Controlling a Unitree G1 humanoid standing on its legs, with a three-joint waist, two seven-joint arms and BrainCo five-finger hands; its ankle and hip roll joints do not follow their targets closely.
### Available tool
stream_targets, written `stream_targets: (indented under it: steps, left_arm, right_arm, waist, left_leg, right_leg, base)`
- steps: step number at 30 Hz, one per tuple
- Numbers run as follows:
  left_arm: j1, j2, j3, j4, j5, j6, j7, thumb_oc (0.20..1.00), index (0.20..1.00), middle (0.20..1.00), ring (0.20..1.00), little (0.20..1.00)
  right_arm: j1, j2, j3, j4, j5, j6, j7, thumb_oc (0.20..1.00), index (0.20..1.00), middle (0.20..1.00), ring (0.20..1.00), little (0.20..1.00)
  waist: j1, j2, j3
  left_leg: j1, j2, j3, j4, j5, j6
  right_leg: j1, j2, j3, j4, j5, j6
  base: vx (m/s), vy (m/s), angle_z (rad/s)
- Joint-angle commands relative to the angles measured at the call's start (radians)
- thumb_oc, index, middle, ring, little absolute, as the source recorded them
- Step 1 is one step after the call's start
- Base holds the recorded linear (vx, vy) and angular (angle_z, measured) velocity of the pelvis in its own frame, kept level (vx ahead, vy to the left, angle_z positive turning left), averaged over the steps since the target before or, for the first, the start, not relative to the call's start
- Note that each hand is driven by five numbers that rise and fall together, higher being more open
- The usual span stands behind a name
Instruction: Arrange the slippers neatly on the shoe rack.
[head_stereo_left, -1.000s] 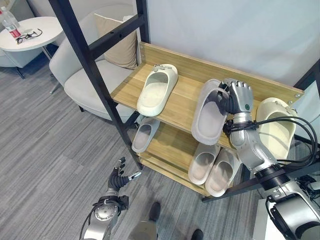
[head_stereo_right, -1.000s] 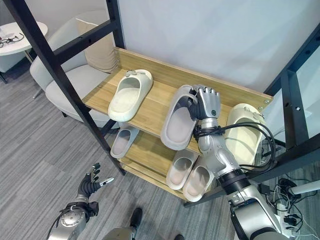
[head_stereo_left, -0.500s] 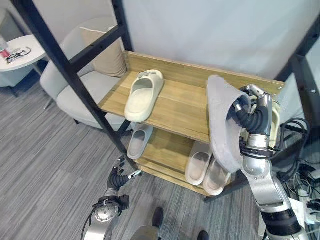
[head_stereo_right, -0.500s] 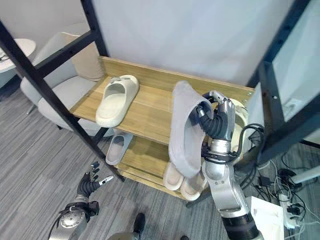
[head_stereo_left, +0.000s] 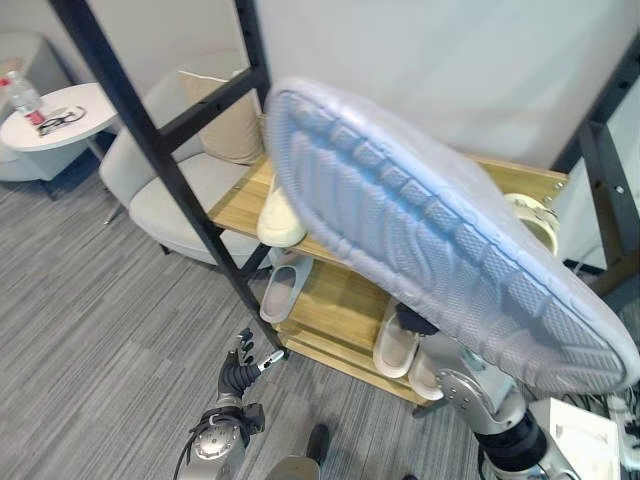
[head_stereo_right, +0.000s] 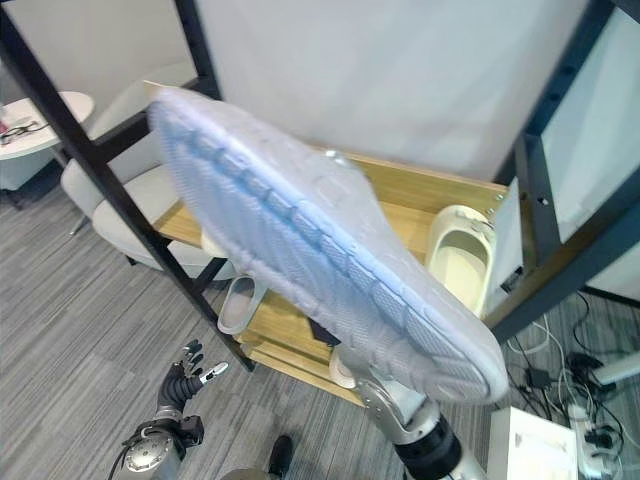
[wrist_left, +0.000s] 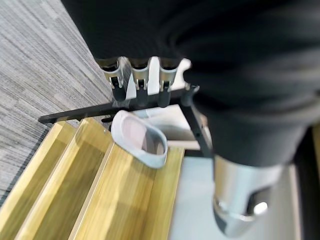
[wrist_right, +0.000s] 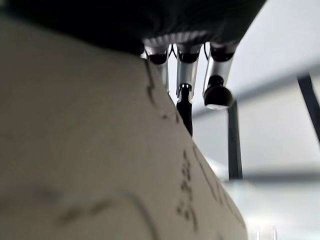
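Observation:
A pale grey slipper (head_stereo_left: 440, 250) hangs in the air close before my head, its ribbed sole (head_stereo_right: 320, 250) turned toward me. My right hand (wrist_right: 185, 75) is shut on it, with fingers curled over the slipper's edge (wrist_right: 90, 165). The sole hides much of the wooden shoe rack (head_stereo_right: 420, 185). On the top shelf a cream slipper (head_stereo_left: 280, 215) peeks out at the left and another cream one (head_stereo_right: 462, 262) lies at the right end. A grey slipper (head_stereo_left: 280, 290) and a light pair (head_stereo_left: 398, 345) sit on the lower shelf. My left hand (head_stereo_left: 240, 375) is open low by the floor.
Black frame posts (head_stereo_left: 160, 150) cross in front of the rack's left end. A light armchair (head_stereo_left: 170, 190) with a cushion (head_stereo_left: 225, 125) stands at the left, and a round white table (head_stereo_left: 60, 110) farther left. A white box (head_stereo_right: 530, 450) lies on the floor at the lower right.
My right hand has lifted the grey slipper from the rack's top shelf up near my head, and its sole now faces me. The camera has shifted. The left hand stays low.

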Motion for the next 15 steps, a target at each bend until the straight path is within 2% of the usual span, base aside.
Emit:
stream_targets:
  steps: [1, 9, 13, 15]
  left_arm:
    - [-0.064, 0.052, 0.000, 0.001, -0.026, -0.069, -0.029, 1.000, 1.000, 1.000, 1.000, 1.000]
    - [-0.090, 0.063, -0.009, 0.036, -0.006, -0.088, -0.033, 1.000, 1.000, 1.000, 1.000, 1.000]
    - [-0.092, 0.067, 0.010, 0.047, 0.012, -0.091, -0.030, 1.000, 1.000, 1.000, 1.000, 1.000]
    - [-0.095, 0.072, 0.027, 0.054, 0.025, -0.096, -0.030, 1.000, 1.000, 1.000, 1.000, 1.000]
  right_arm:
    - [-0.039, -0.022, 0.014, -0.017, 0.058, -0.022, 0.102, 0.200, 0.200, 0.200, 0.200, 0.200]
    - [-0.011, -0.041, 0.074, 0.041, -0.003, 0.008, 0.164, 0.200, 0.200, 0.200, 0.200, 0.200]
    - [0.056, -0.081, 0.102, 0.115, -0.091, 0.039, 0.193, 0.200, 0.200, 0.200, 0.200, 0.200]
    - [0.098, -0.126, 0.114, 0.188, -0.208, 0.056, 0.200, 0.200, 0.200, 0.200, 0.200, 0.200]
  waist:
    - [0.019, -0.011, 0.012]
    - [0.051, -0.029, 0.017]
    - [0.060, -0.037, 0.019]
    - [0.066, -0.041, 0.025]
  left_leg:
    - [0.043, 0.048, 0.050, -0.006, -0.094, -0.047]
    - [0.019, 0.042, 0.029, -0.006, -0.087, -0.051]
    - [0.009, 0.039, 0.025, -0.006, -0.085, -0.052]
    - [0.002, 0.037, 0.018, -0.006, -0.084, -0.053]
  right_leg:
    - [0.034, -0.002, -0.012, 0.010, -0.115, -0.010]
    - [0.029, -0.011, -0.048, -0.001, -0.100, -0.003]
    - [0.026, -0.016, -0.060, 0.001, -0.096, 0.001]
    - [0.024, -0.018, -0.069, 0.002, -0.094, 0.004]
  base:
    - [-0.02, 0.003, 0.17]
    - [-0.02, 0.017, 0.12]
    - [-0.01, 0.031, 0.12]
    - [0.00, 0.011, 0.02]
